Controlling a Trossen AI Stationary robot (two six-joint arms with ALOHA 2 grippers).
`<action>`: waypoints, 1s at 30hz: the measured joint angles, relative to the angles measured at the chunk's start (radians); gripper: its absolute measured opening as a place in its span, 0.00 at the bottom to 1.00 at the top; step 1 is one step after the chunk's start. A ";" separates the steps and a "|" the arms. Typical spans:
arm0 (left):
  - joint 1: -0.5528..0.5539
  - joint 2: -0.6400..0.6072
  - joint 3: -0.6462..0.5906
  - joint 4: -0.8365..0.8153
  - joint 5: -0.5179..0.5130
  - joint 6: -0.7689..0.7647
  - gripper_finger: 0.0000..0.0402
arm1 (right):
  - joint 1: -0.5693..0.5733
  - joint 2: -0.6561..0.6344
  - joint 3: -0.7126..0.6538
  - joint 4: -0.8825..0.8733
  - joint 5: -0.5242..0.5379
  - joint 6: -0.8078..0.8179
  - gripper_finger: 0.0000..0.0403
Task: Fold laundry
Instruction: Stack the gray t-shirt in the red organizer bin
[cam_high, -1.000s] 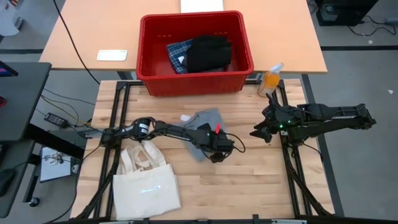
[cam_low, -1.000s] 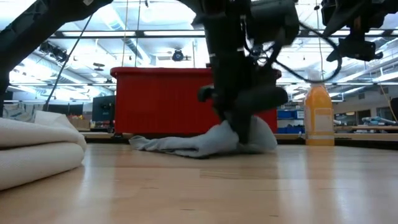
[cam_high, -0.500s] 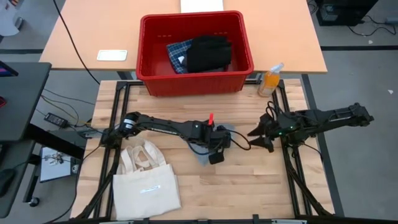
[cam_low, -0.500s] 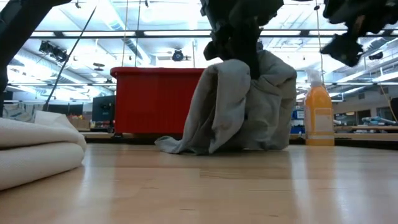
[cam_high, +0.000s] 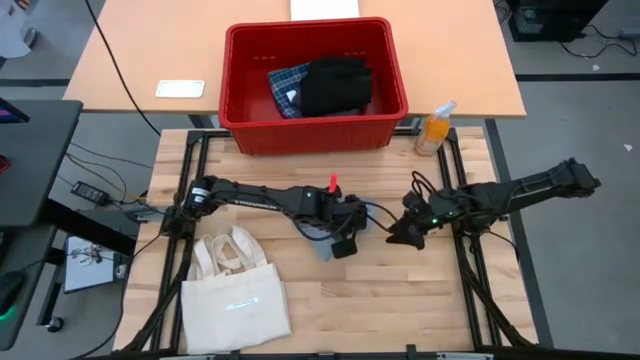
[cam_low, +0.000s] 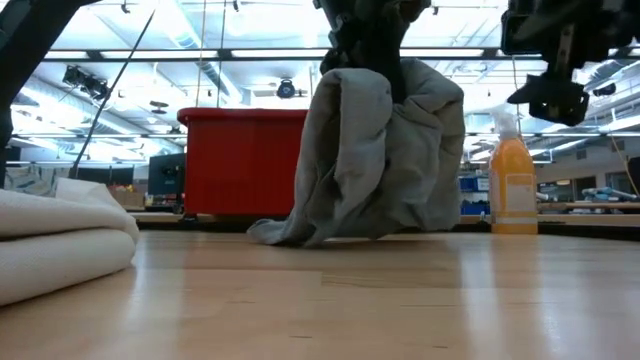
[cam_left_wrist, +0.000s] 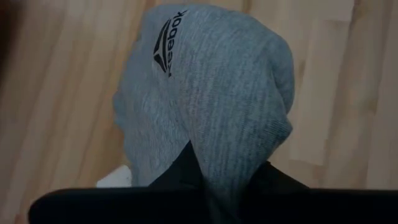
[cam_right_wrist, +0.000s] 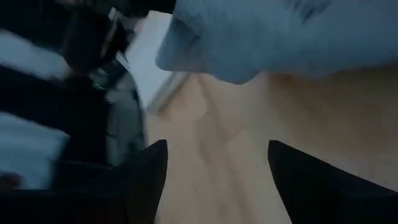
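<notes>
My left gripper (cam_high: 345, 230) hangs over the table's middle, shut on the light grey top (cam_low: 385, 150), which droops from it in a bunch. The top's dark logo (cam_left_wrist: 166, 45) shows in the left wrist view. My right gripper (cam_high: 397, 235) is open just to the right of the top, with its fingers (cam_right_wrist: 149, 174) pointing at the cloth (cam_right_wrist: 280, 31) and touching nothing. The blue-and-white plaid piece (cam_high: 285, 85) and a black piece (cam_high: 335, 85) lie in the red bin (cam_high: 250, 110). My left gripper pinches a gathered fold of the grey top (cam_left_wrist: 214, 158) between its two fingers, coming from above and pointing down. The top hangs below the fingers in slack folds. Its lower end (cam_low: 285, 232) rests on the table.
The cream tote bag (cam_high: 235, 295) lies on the near left of the table. An orange bottle (cam_high: 435, 130) stands by the far right corner. The red bin sits beyond the table's far edge. Bare wood (cam_high: 400, 300) lies near the front right.
My left gripper has risen, still shut on the grey top. It drew the top up from a flat heap into a hanging bunch whose lower end stays on the table. My right gripper has moved toward the table's left, closer to the top.
</notes>
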 joint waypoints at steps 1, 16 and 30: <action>0.002 -0.002 0.001 0.004 -0.006 0.010 0.12 | 0.004 0.012 0.000 0.026 -0.004 0.059 0.71; -0.084 -0.010 0.051 -0.077 -0.304 0.151 0.12 | 0.100 0.066 -0.483 0.983 0.380 0.893 0.82; -0.115 -0.006 0.051 -0.064 -0.507 0.257 0.12 | 0.028 0.167 -0.330 1.097 0.423 0.942 0.88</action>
